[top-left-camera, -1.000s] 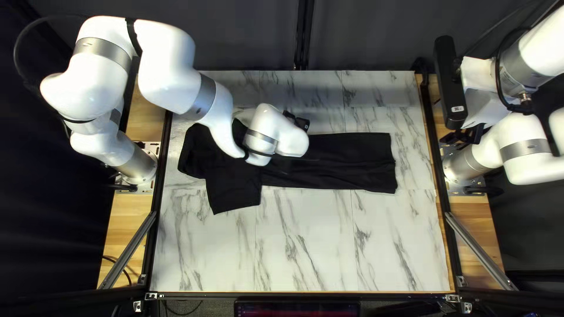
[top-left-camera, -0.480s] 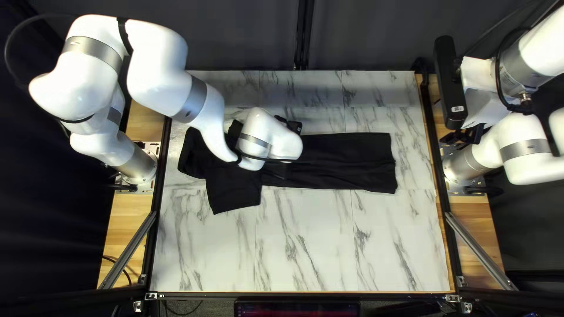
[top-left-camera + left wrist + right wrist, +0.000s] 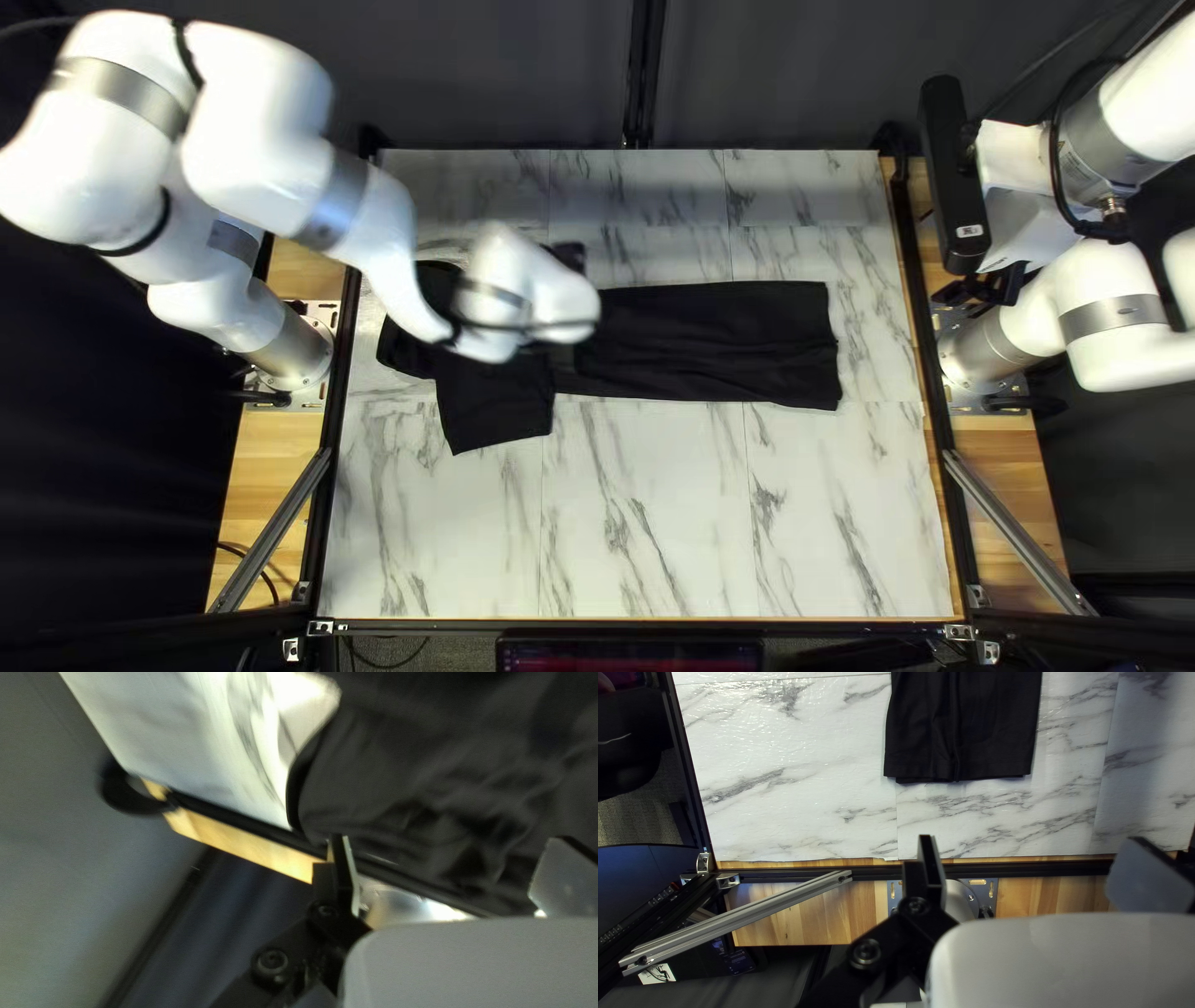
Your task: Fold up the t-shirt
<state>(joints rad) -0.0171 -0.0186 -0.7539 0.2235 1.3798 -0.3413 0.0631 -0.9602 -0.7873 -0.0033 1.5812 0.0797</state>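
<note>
In the top left view my left gripper (image 3: 533, 299) is above the black t-shirt (image 3: 716, 345), its fingertips hidden by its wrist. The shirt lies as a long band to the right, with a sleeve flap toward the near edge. My right gripper (image 3: 992, 289) is off the cloth, by the right edge. Seen from the left wrist, the gripper (image 3: 447, 840) is open, its fingers wide apart, with wrinkled black cloth (image 3: 430, 778) ahead. The right wrist view has an open gripper (image 3: 1031, 839) holding nothing; the shirt's straight end (image 3: 965, 734) lies ahead, beyond the table edge.
The marble-patterned table (image 3: 647, 523) has a dark frame rail around it. Metal struts (image 3: 1021, 529) slope at both near corners. My left arm (image 3: 361, 212) crosses the table's far left part. A dark curtain (image 3: 523, 75) hangs behind.
My left arm has swung left across the shirt, uncovering more of its middle. The shirt's outline looks the same, and the right arm has stayed still.
</note>
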